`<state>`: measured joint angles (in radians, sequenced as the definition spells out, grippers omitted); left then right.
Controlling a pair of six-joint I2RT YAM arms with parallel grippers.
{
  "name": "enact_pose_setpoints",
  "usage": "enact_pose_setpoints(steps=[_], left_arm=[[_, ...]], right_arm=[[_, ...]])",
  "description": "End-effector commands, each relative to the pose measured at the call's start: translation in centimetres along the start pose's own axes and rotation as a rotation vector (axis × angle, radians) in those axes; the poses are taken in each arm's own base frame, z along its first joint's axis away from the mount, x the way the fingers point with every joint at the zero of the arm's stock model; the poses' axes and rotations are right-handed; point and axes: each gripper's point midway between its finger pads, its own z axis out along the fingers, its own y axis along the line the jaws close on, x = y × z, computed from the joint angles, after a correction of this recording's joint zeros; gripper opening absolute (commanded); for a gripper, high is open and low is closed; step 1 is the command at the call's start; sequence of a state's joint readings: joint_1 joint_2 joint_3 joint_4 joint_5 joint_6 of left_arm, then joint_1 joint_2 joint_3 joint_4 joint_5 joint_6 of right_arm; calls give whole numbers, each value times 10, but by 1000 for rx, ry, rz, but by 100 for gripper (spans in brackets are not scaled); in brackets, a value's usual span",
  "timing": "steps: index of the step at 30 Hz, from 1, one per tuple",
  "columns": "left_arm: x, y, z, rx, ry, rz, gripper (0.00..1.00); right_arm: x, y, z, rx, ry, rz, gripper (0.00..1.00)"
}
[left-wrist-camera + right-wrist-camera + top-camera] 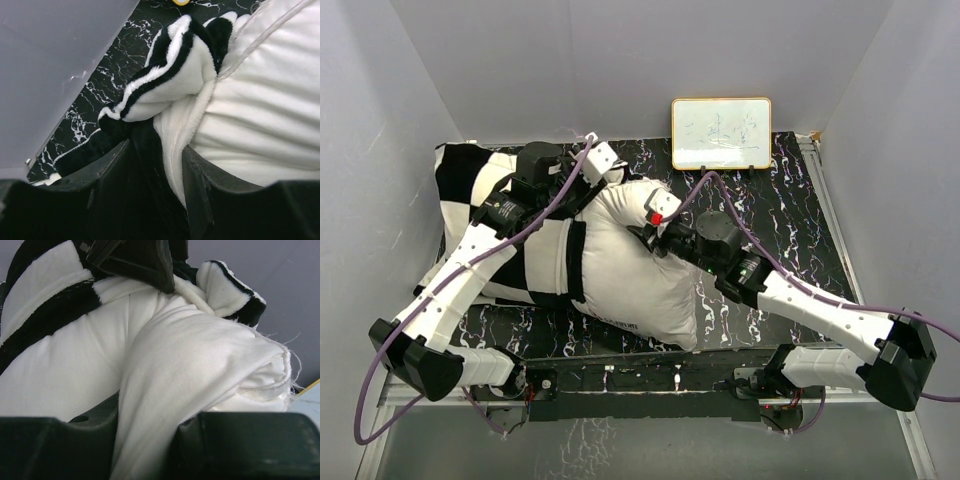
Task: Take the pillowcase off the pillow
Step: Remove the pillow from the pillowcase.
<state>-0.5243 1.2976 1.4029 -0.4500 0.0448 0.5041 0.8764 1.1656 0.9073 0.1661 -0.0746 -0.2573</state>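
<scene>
From above, the pillow (635, 275) lay across the middle of the worktop (790, 215), its bare white end reaching the near edge. The pillowcase (470, 185) was bunched over its other end, toward the far-left corner. The left end effector (610, 172) sat at the pillow's far side where the checks met the white, and the right end effector (653, 225) pressed into the bare white just beside it. How either one stood could not be made out from up there.

A whiteboard (721, 133) leaned at the far edge, its faint scribble unreadable. A thin line of dark print ran along the pillow's near side, too small to read.

The left wrist view showed what the top one hid: that end effector was closing on a fold of the pillowcase, black and cream plush between its fingers (112, 172), with the white pillow bulging to the right.

The right wrist view showed its own end effector closed on a pinch of the pillow's plain white cloth. A frayed seam with loose threads showed at the right, and the left end effector's dark tip sat above on the checked fabric.
</scene>
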Motion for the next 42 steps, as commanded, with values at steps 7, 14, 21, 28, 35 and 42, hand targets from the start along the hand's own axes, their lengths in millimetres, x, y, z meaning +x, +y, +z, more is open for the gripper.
enact_pose_setpoints(steps=[7, 14, 21, 28, 35, 42], left_arm=[[41, 56, 8, -219, 92, 130, 34], [82, 140, 16, -394, 178, 106, 19], [108, 218, -3, -524, 213, 60, 12], [95, 163, -3, -258, 129, 34, 81], [-18, 24, -47, 210, -195, 181, 92], [13, -95, -63, 521, -136, 373, 91]], right_arm=[[-67, -11, -22, 53, -234, -77, 8], [-63, -48, -42, 233, -204, -46, 8], [-43, -105, -69, 365, -239, 146, 8], [-6, -156, -63, 508, -132, 298, 8], [14, -201, -18, 489, 14, 479, 8], [56, -212, 23, 452, 211, 652, 8]])
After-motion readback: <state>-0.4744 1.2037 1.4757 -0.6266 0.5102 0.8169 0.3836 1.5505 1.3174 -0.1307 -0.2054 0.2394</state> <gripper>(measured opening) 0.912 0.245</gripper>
